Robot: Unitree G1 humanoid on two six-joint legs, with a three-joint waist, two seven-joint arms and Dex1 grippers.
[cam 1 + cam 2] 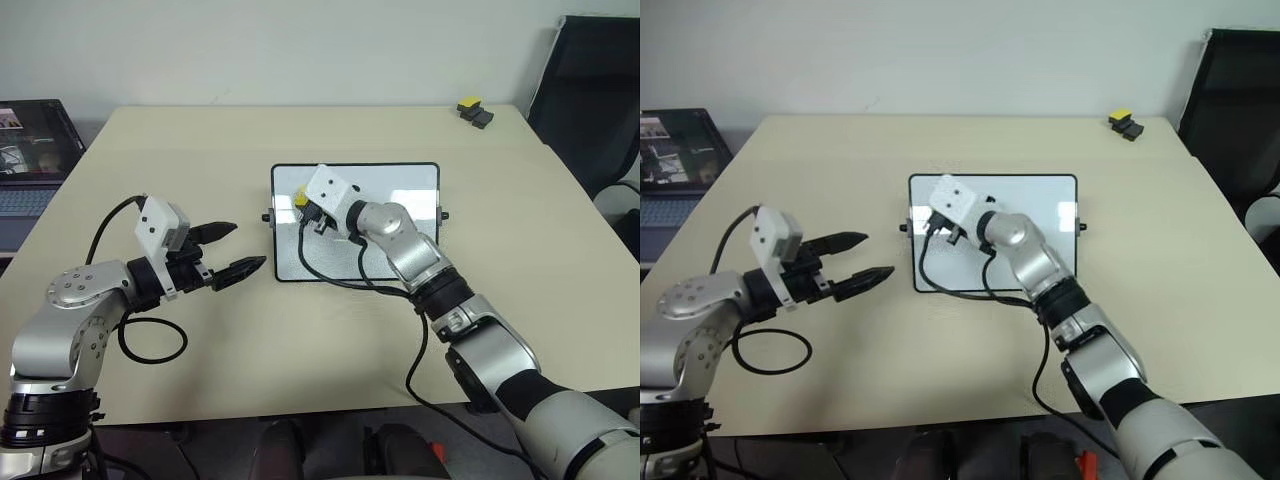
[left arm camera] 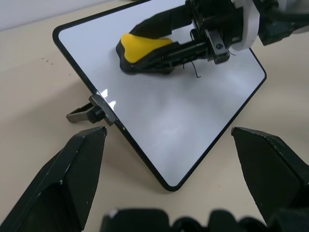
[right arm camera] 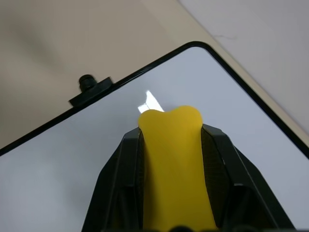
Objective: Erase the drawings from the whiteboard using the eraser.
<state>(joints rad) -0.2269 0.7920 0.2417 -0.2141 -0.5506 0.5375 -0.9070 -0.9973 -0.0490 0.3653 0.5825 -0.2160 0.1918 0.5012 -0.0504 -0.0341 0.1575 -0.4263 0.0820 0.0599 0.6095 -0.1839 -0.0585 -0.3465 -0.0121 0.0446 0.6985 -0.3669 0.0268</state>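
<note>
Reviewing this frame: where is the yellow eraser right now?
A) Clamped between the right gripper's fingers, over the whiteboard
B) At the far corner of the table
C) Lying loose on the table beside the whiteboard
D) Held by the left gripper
A: the right wrist view shows the eraser squeezed between the right gripper's black fingers above the whiteboard, while the left gripper is open and holds nothing.
</note>
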